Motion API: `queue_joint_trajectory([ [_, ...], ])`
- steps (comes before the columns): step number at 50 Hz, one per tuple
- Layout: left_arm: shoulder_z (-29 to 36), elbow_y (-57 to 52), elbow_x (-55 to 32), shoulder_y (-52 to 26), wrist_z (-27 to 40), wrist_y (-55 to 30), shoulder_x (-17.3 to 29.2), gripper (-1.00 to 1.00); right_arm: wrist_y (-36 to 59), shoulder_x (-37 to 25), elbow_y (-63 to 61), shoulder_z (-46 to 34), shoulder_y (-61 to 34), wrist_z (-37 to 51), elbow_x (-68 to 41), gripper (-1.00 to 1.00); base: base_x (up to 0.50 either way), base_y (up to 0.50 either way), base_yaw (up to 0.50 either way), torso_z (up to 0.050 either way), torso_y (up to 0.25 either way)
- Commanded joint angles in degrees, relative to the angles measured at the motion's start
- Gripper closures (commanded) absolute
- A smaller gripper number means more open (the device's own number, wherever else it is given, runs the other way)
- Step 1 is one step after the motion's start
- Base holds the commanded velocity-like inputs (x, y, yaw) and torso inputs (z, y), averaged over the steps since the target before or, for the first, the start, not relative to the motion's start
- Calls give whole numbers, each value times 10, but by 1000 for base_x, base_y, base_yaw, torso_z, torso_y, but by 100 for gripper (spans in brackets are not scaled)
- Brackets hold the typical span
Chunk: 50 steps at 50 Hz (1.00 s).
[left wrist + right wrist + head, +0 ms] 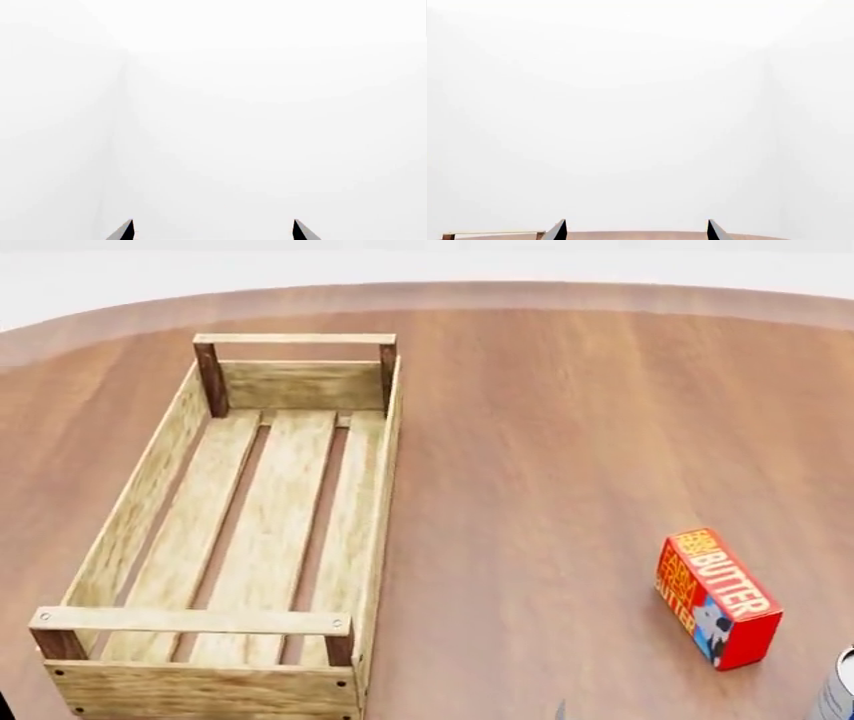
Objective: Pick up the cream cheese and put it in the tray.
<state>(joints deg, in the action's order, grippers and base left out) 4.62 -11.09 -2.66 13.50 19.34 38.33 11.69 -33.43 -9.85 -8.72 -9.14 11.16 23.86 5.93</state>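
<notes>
Between the two dark, wedge-shaped fingertips of the left gripper in the left wrist view, only a smooth, featureless white background is showing. The tips are standing well apart with nothing between them, so the jaws are released. A faint grey vertical seam is running through the white beyond the gripper.

On the round table of warm brown wood grain in the head view, the tray, a long rectangular crate of pale slatted wood with darker brown corner posts and a top rail at each end, is lying lengthwise with its slatted floor bare. Neither gripper is showing here, so nothing can be placed against the jaws in this view. Well apart from the crate, a red-orange rectangular butter box with yellow lettering and glossy card faces is resting flat, turned at an angle. Just beside it at the picture's corner, a sliver of a metallic cylindrical can is peeking in. The cream cheese is not appearing in any view, so its place cannot be told.

Between the dark, flat-sided fingertips of the right gripper in the right wrist view, a thin strip of the brown table edge is showing under a plain white background. These tips too are standing wide apart around empty space, the jaws released. Just outside one fingertip, a pale wooden rail of the crate with a brown post is showing, low and small.
</notes>
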Motion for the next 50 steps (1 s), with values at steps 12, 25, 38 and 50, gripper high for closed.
queue_joint_trajectory([
  [12, 5, -2, 0, 1, 8, 0, 6, -100, 3, -8, -2, -7, -1, 10, -1, -100, 180, 281, 0, 0, 0],
  [25, 8, -4, -1, 1, 12, -2, 9, -100, 4, -12, -1, -11, -3, 15, -3, -100, 180, 282, 0, 0, 0],
  [38, 10, -3, 0, 0, 17, -1, 12, -100, 8, -15, -2, -15, -5, 21, -4, -100, 181, 282, 0, 0, 0],
  [50, 13, -4, 1, 0, 21, -1, 14, -100, 6, -19, 0, -19, -5, 25, -5, -100, 179, 280, 0, 0, 0],
])
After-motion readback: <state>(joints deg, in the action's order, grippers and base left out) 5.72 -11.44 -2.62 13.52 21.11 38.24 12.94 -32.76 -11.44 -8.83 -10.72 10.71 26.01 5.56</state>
